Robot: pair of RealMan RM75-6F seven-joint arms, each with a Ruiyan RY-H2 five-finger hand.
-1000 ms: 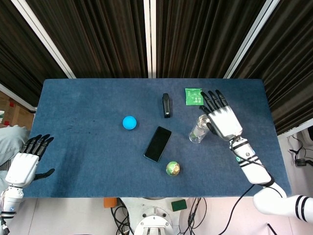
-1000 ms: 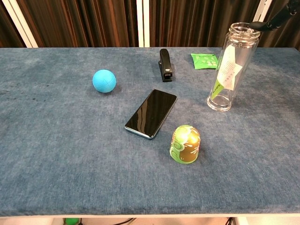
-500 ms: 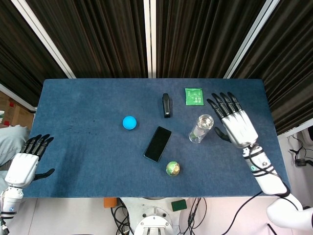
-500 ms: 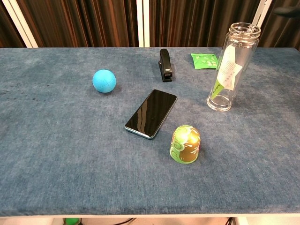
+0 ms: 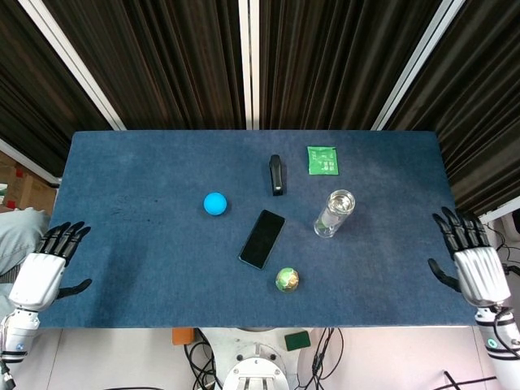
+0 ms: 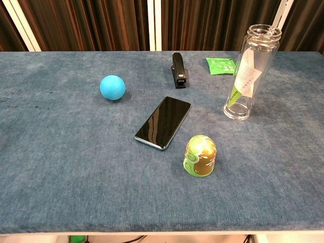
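A clear plastic bottle (image 5: 334, 213) (image 6: 250, 73) stands upright and uncapped on the blue table (image 5: 146, 244), right of centre. My right hand (image 5: 469, 262) hangs open off the table's right edge, well away from the bottle and holding nothing. My left hand (image 5: 45, 270) is open beside the table's left front corner, also with nothing in it. Neither hand shows in the chest view.
A black phone (image 5: 262, 238) (image 6: 164, 122) lies near the middle. A blue ball (image 5: 214, 203) (image 6: 112, 87) sits to its left, a green-gold dome toy (image 5: 286, 280) (image 6: 200, 155) in front. A black stapler (image 5: 276, 174) (image 6: 177, 69) and a green packet (image 5: 322, 159) (image 6: 221, 65) lie further back.
My right hand has drawn away from the bottle, moving right and toward the front until it is off the table's edge. The bottle stays upright. The left hand has not moved.
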